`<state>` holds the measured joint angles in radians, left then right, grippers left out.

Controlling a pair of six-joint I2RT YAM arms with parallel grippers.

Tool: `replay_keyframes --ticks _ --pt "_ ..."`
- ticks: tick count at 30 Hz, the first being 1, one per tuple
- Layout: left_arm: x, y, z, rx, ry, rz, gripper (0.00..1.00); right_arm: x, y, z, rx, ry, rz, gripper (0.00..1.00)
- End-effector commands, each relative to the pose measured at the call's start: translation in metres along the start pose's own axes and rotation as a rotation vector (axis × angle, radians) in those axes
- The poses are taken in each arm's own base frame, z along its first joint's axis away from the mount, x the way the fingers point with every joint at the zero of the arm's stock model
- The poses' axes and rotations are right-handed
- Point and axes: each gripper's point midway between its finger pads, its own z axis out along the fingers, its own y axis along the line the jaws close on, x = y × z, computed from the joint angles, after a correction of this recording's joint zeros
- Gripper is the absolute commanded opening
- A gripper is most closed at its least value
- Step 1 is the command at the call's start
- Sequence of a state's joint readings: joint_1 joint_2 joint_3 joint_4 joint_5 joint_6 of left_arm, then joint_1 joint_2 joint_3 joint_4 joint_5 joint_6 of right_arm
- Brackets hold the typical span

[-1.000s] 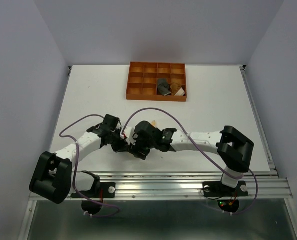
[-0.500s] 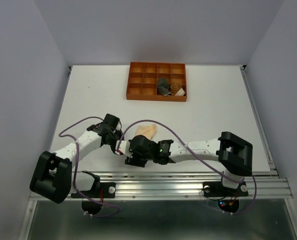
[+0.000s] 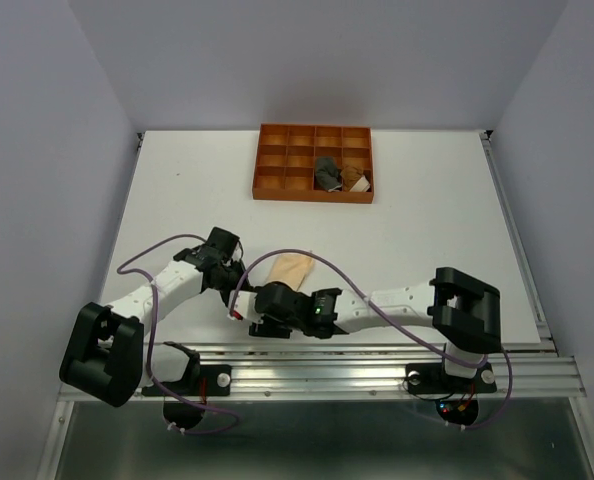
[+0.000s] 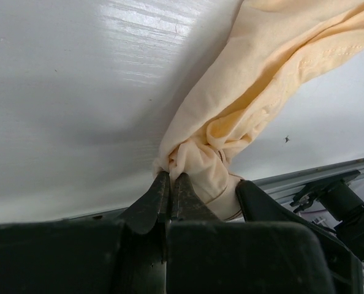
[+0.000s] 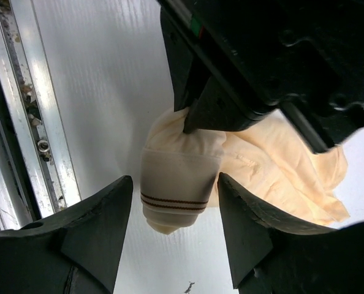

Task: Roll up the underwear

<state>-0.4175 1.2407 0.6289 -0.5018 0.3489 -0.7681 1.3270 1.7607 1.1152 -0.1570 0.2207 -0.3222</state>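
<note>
The pale peach underwear [image 3: 290,268] lies stretched on the white table [image 3: 427,220] near the front edge. My left gripper [image 4: 170,176] is shut on a bunched corner of the peach underwear [image 4: 255,92]. My right gripper [image 5: 176,184] is open, its two fingers standing either side of the rolled cream waistband end [image 5: 179,187] with brown stripes, a gap on each side. In the top view the right gripper [image 3: 264,322] sits just below the left gripper [image 3: 239,292]. The dark grey-black underwear [image 3: 327,174] and the rust-brown underwear [image 3: 355,179] lie in the tray.
The orange-brown grid tray [image 3: 277,162] stands at the back middle of the table. A metal rail [image 3: 377,350] runs along the near edge, close in front of both grippers, and also shows in the right wrist view [image 5: 29,122]. Purple cables [image 3: 307,228] arch over the arms.
My right gripper has turned almost in place, uncovering more of the peach underwear, which lies stretched out. The left gripper has stayed almost in place.
</note>
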Motion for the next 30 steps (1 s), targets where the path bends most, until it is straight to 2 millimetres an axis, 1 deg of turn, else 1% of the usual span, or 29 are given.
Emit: replay_keyframes --ticks 1,5,7,8,9,10,11,13,14,15,17,18,19,20,21,22,23,24,25,27,28,30 --pt "0.001 -0.009 -0.009 0.022 0.008 -0.002 0.0 0.007 0.008 0.005 0.012 0.035 -0.018 0.63" --pt "0.004 -0.009 -0.008 0.021 0.021 -0.012 0.0 0.015 0.014 0.01 0.012 0.059 -0.03 0.62" --pt "0.004 -0.009 -0.008 0.024 0.023 -0.015 0.0 0.018 0.013 0.012 0.025 0.069 -0.036 0.57" --pt "0.005 -0.009 -0.007 0.023 0.03 -0.022 0.0 0.02 0.017 0.013 0.02 0.075 -0.05 0.54" --pt "0.005 -0.01 -0.007 0.024 0.031 -0.022 0.0 0.021 0.016 0.014 0.031 0.078 -0.052 0.54" --pt "0.009 -0.012 -0.007 0.037 0.054 -0.03 0.0 0.033 0.014 0.021 0.081 0.121 -0.066 0.33" --pt "0.008 -0.012 -0.006 0.038 0.054 -0.031 0.0 0.033 0.014 0.021 0.081 0.122 -0.066 0.29" --pt "0.011 -0.014 -0.006 0.052 0.07 -0.032 0.0 0.04 0.015 0.025 0.097 0.144 -0.05 0.22" --pt "0.013 -0.012 -0.005 0.046 0.076 -0.04 0.0 0.044 0.017 0.026 0.1 0.15 -0.026 0.14" --pt "0.013 -0.011 -0.005 0.04 0.072 -0.042 0.02 0.048 0.019 0.028 0.096 0.159 -0.013 0.1" --pt "0.012 -0.009 -0.005 0.031 0.069 -0.047 0.14 0.05 0.026 0.029 0.072 0.15 0.023 0.04" --pt "0.012 -0.01 -0.006 0.036 0.067 -0.044 0.2 0.051 0.026 0.029 0.063 0.144 0.074 0.01" --pt "0.01 -0.012 -0.007 0.045 0.053 -0.042 0.27 0.051 0.03 0.029 0.027 0.131 0.109 0.01" --pt "0.007 -0.015 -0.009 0.051 0.041 -0.037 0.31 0.052 0.027 0.029 0.013 0.125 0.147 0.01" --pt "0.004 -0.016 -0.011 0.049 0.027 -0.037 0.34 0.049 0.032 0.028 -0.028 0.105 0.199 0.01" --pt "0.0 -0.013 -0.011 0.031 0.003 -0.038 0.4 0.049 0.031 0.028 -0.047 0.092 0.226 0.01" --pt "-0.002 -0.011 -0.013 0.016 -0.009 -0.038 0.43 0.049 0.029 0.027 -0.058 0.077 0.255 0.01" --pt "-0.008 -0.012 -0.016 0.009 -0.03 -0.04 0.45 0.046 0.026 0.025 -0.072 0.062 0.287 0.01" --pt "-0.012 -0.01 -0.017 -0.006 -0.053 -0.039 0.5 0.046 0.023 0.025 -0.11 0.053 0.333 0.01" --pt "-0.022 -0.008 -0.021 -0.015 -0.093 -0.053 0.51 0.047 0.018 0.022 -0.14 0.042 0.376 0.01" --pt "-0.028 -0.007 -0.023 -0.021 -0.12 -0.058 0.54 0.046 0.02 0.021 -0.208 0.029 0.405 0.01" --pt "-0.037 -0.007 -0.025 -0.013 -0.16 -0.069 0.55 0.046 0.02 0.019 -0.258 0.02 0.446 0.01"
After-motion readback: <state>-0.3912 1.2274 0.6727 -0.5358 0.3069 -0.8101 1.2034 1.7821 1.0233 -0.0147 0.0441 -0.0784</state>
